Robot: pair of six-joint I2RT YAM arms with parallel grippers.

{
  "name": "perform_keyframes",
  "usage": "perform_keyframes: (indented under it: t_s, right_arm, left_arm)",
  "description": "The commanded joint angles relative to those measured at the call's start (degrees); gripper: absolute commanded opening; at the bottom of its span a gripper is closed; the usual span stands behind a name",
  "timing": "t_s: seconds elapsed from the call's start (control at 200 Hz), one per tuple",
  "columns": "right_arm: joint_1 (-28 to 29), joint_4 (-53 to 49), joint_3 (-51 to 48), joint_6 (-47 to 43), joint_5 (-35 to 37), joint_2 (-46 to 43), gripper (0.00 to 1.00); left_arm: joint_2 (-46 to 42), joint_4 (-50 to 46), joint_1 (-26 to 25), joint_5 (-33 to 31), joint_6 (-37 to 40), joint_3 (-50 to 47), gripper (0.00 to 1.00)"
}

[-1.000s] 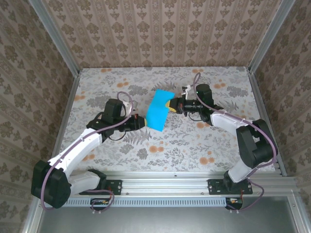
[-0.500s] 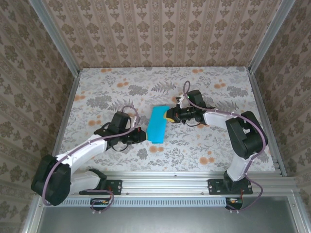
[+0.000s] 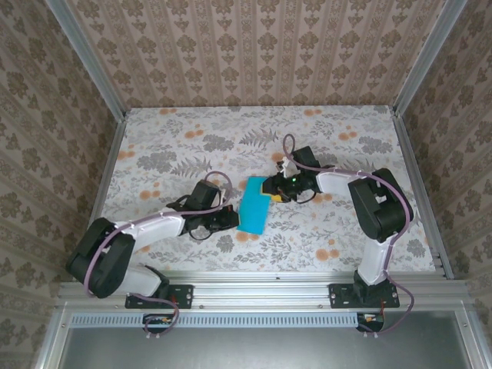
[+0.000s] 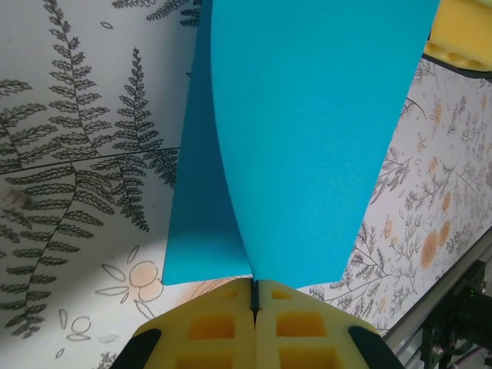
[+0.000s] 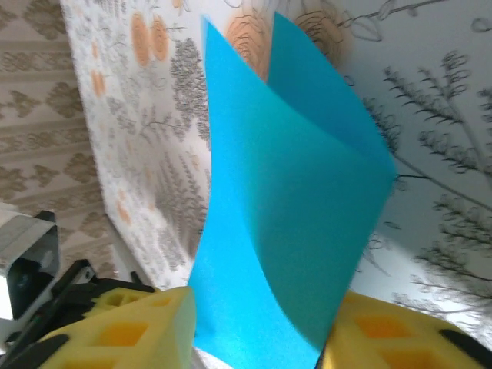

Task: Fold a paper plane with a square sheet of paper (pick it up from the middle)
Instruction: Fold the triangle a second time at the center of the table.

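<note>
The square sheet of paper point(image 3: 254, 204) is teal-blue and bent over into two layers, low over the middle of the table. My left gripper point(image 3: 234, 217) is shut on its near-left edge. In the left wrist view both layers point(image 4: 307, 138) fan out from the closed yellow pads point(image 4: 223, 323). My right gripper point(image 3: 269, 189) sits at the sheet's far-right end and is open. In the right wrist view the paper point(image 5: 284, 231) curves up between the spread yellow fingers point(image 5: 138, 323), not pinched. No paper plane shape shows.
The floral tablecloth point(image 3: 330, 138) covers the table, with patterned walls and metal posts round it. The aluminium rail point(image 3: 261, 296) with both arm bases runs along the near edge. The right gripper's yellow finger point(image 4: 461, 34) shows at the top right of the left wrist view.
Both grippers have come toward the near edge and closer together, carrying the sheet down. The right gripper, shut on the paper a second ago, has spread its jaws. The left stays shut.
</note>
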Motion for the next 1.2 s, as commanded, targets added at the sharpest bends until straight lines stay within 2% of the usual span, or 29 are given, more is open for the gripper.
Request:
perform_keyframes:
  t_s: [0.0,0.25,0.37,0.535,0.84,0.985,1.195]
  right_arm:
    - [-0.6,-9.9,2.4,-6.9,7.2,-2.2,0.49]
    - [-3.5,-20.7,2.8,-14.4,18.6,-7.3,0.58]
    - [-3.9,-21.5,2.4,-14.4,19.8,-10.3,0.58]
    - [-0.8,-17.4,0.5,-10.9,14.9,-10.6,0.53]
    - [2.0,-14.5,3.1,-10.0,16.5,-2.6,0.35]
    - [2.1,-15.4,5.7,-11.3,17.6,1.0,0.30]
    - [3.1,-17.4,8.6,-13.6,18.3,4.6,0.29]
  left_arm:
    - [1.9,3.0,-1.1,-1.4,-2.9,1.9,0.00]
    - [2.6,2.8,-2.7,-4.0,-4.4,2.2,0.00]
    - [2.7,2.4,-3.9,-5.2,-4.8,2.4,0.00]
    - [3.7,3.2,-5.5,-6.0,-5.8,2.7,0.00]
    - [5.7,6.9,-8.1,-6.6,-8.3,2.7,0.00]
    - [6.4,6.9,-8.5,-7.1,-8.5,3.5,0.00]
    - [8.7,8.2,-8.7,-5.5,-8.9,5.1,0.00]
